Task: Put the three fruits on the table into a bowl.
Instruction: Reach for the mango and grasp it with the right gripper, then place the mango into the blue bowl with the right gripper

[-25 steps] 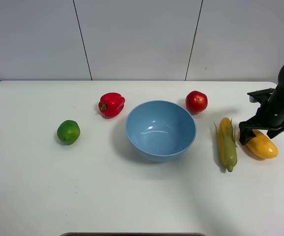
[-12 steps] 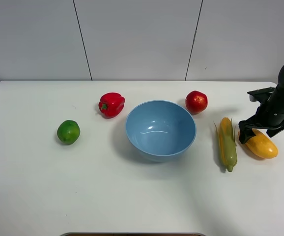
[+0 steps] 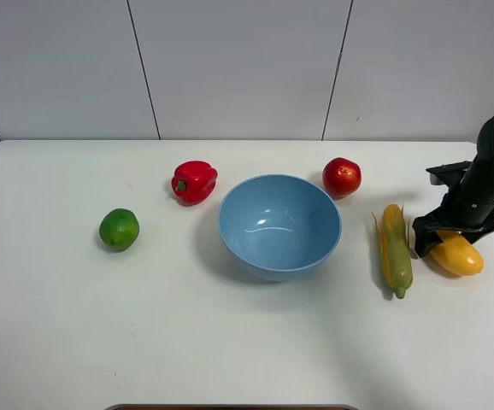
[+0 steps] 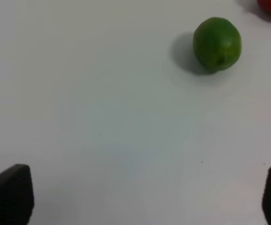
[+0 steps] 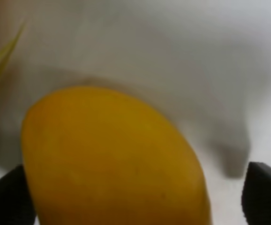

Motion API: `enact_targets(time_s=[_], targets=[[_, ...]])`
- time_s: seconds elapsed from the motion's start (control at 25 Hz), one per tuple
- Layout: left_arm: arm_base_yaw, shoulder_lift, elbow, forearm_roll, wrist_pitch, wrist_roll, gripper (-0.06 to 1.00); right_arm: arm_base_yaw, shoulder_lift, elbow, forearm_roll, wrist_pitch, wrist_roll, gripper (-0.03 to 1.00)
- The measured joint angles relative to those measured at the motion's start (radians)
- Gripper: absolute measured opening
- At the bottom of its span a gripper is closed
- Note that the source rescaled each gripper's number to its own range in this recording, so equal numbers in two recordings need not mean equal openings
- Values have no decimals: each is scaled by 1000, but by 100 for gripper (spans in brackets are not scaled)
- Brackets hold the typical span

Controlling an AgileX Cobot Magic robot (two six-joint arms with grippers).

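so: white table [image 3: 59,342] with rounded corners, smooth and bare-topped, against a wall of pale grey panels [image 3: 230,68] with dark seams.

counts from the high view: one light-blue bowl [image 3: 273,266] mid-table, one lime [image 3: 119,229] well to its left, one red pepper [image 3: 194,181] just off the bowl's far-left rim, one apple [image 3: 342,177] just off its far-right rim, one corn cob [image 3: 395,249] right of the bowl, one mango [image 3: 458,254] beside the corn near the right edge. three fruits, all on the table, none in the bowl.

right pincer [image 3: 450,238] sits down over the mango, straddling it.

right wrist view only: mango [image 5: 112,159] fills the space between the fingers [image 5: 4,197]; one finger is right against it, the other shows a gap of table, so the pincer [image 5: 138,197] is spread around the fruit, not pinching it.

left wrist view only: the left pincer [image 4: 142,197], tips spread wide at the picture's corners, nothing between them but bare table; lime [image 4: 217,44] lies well ahead of it, untouched.
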Motion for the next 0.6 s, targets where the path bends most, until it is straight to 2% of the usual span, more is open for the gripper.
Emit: enact_targets(time_s=[0.08,0.28,0.32,0.6], targets=[[0,0,0,0,0,0,100,0,1,0,-5,0,3,45],[0,0,0,0,0,0,100,0,2,0,-5,-5,8,4],[0,0,0,0,0,0,100,0,2,0,-5,-5,8,0],[0,0,0,0,0,0,100,0,2,0,-5,-7,8,0]])
